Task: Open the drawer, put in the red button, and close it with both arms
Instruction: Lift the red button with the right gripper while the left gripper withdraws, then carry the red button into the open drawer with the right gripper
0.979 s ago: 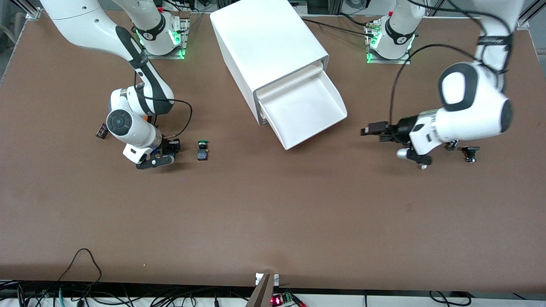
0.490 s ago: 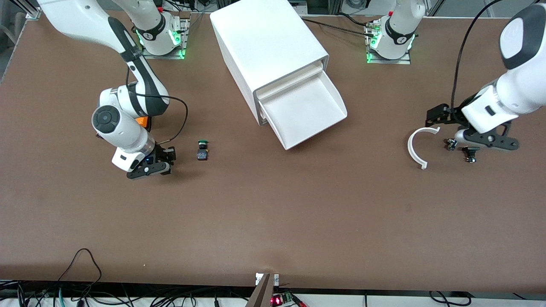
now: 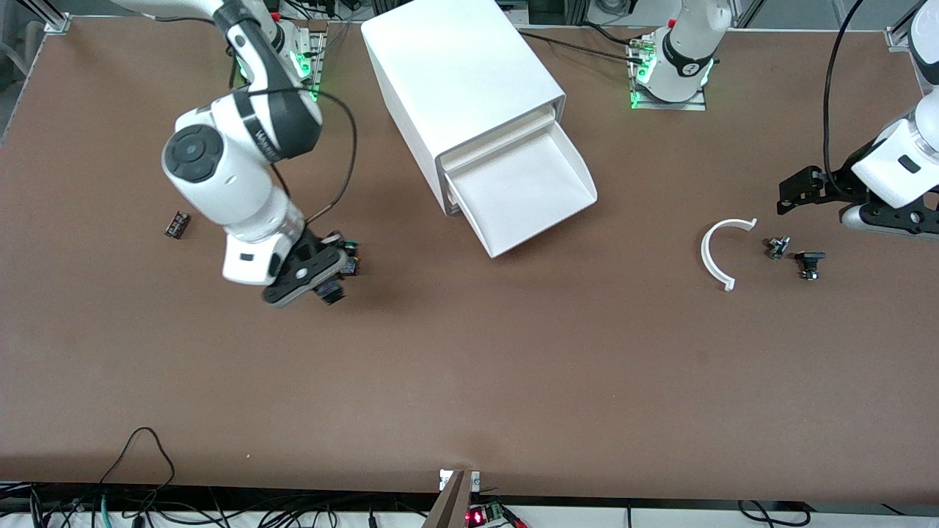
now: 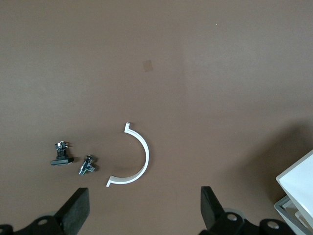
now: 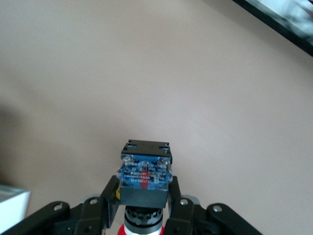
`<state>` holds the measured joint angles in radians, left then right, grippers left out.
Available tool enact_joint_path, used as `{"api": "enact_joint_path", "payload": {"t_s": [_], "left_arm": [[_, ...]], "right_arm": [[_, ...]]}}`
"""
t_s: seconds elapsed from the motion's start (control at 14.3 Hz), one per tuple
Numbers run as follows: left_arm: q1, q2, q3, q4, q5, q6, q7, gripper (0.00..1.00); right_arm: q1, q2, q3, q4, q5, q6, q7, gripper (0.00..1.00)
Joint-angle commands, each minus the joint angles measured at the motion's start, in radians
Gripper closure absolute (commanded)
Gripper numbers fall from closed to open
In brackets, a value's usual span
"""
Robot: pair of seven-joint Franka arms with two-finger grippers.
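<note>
**Button held over the surface; drawer open and not yet loaded**

Cabinet (image 3: 462,88): stands between the two arm bases. Its drawer (image 3: 524,192) is pulled out, tray empty as far as the front view shows. Risk: the drawer front points at a slant toward the left arm's end, so a carry straight from the right arm's end may meet the tray's side wall; a clipped wall could shift the cabinet or knock the load loose.

Right gripper (image 3: 323,275): raised over the surface at the right arm's end, well apart from the drawer, clamped on the red button (image 5: 145,176). The right wrist view shows the fingers on the black body's sides, the red cap just visible below. Risk: the hold looks narrow; a fast swing could twist the part in the jaws or drop it short of the tray.

Left gripper (image 4: 142,210): jaws apart, holding nothing, waiting over the left arm's end of the surface. Risk: a late return would leave the closing push one-sided and may skew the drawer.

White arc (image 3: 719,253): lies near the left gripper, two small dark parts beside it. Judged no obstacle.

Green button (image 3: 351,248): sits partly hidden under the right gripper. Risk: a low pass could strike it.

Red button, appearance: blocky black body, clear blue-tinted terminal end with a red mark, round red cap.
</note>
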<state>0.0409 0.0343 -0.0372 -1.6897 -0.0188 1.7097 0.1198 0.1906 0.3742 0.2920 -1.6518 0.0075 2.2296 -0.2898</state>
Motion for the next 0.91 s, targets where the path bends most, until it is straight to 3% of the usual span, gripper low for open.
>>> {"api": "enact_joint_path", "payload": {"t_s": [0.0, 0.56, 0.84], "left_arm": [[-0.009, -0.004, 0.002, 0.005, 0.026, 0.007, -0.014, 0.0], [-0.023, -0.007, 0.002, 0.019, 0.082, 0.008, -0.055, 0.0], [-0.024, -0.007, 0.002, 0.019, 0.094, 0.01, -0.06, 0.0]], "right_arm": [[0.058, 0.075, 0.036, 0.108, 0.049, -0.013, -0.217, 0.68], [0.337, 0.192, 0.023, 0.32, 0.035, -0.054, -0.458, 0.67], [0.475, 0.256, -0.031, 0.4, -0.052, -0.146, -0.502, 0.67]]}}
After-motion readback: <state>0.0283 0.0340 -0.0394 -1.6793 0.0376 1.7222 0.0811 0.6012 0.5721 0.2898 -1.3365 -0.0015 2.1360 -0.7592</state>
